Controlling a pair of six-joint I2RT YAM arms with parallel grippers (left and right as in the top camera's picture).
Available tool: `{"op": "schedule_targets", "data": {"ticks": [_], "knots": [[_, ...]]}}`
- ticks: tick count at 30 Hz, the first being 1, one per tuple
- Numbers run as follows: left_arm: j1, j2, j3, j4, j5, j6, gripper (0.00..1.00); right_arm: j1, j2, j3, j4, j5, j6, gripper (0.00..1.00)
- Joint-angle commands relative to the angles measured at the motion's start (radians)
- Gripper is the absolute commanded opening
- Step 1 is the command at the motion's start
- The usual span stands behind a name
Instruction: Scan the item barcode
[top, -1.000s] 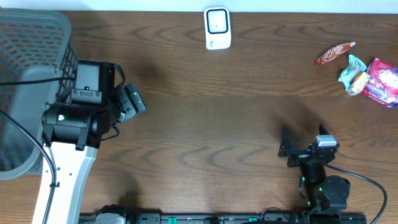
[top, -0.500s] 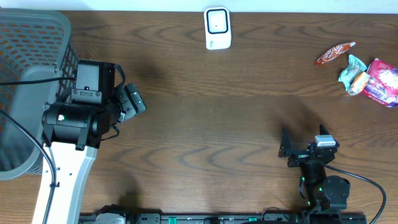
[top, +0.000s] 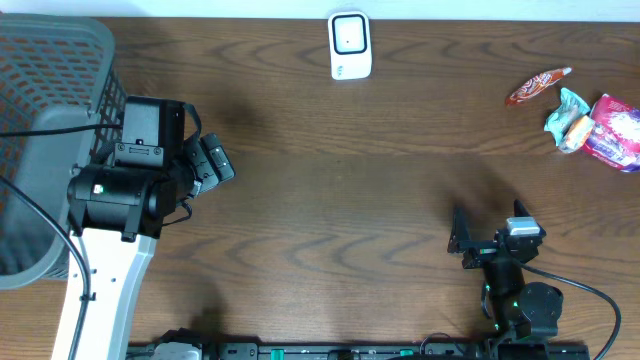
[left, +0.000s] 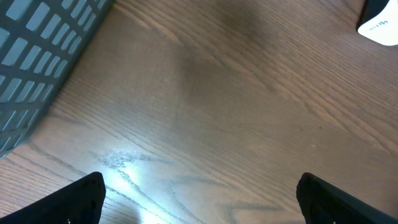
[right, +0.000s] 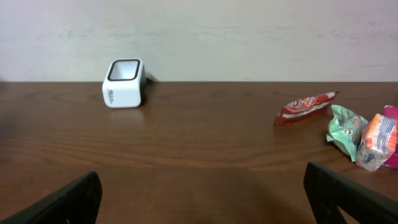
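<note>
Wooden tabletop (top: 340, 200): left gripper (left: 202, 199) and right gripper (right: 202, 199) both released, empty.
White scanner (top: 350, 45) at far edge, snack packets (top: 575, 120) toward right edge.

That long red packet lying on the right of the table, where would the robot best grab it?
Take the red packet across its narrow middle, straight down from above, probably with the open right tool, which is nearer. It lies flat, long and slanted, so the jaws should straddle its short width; bare table shows along both long sides.
</note>
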Motion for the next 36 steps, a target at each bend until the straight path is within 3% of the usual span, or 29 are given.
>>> {"op": "schedule_targets", "data": {"ticks": [1, 29, 36], "knots": [[0.004, -0.005, 0.01, 0.0, -0.013, -0.005, 0.98, 0.005, -0.007, -0.002, -0.005, 0.012, -0.003, 0.99], [0.004, 0.001, 0.008, -0.004, -0.014, 0.007, 0.98, 0.005, -0.007, -0.002, -0.005, 0.012, -0.003, 0.99], [0.004, -0.024, -0.076, -0.011, -0.013, 0.007, 0.98, 0.005, -0.007, -0.002, -0.005, 0.012, -0.003, 0.99]]}}
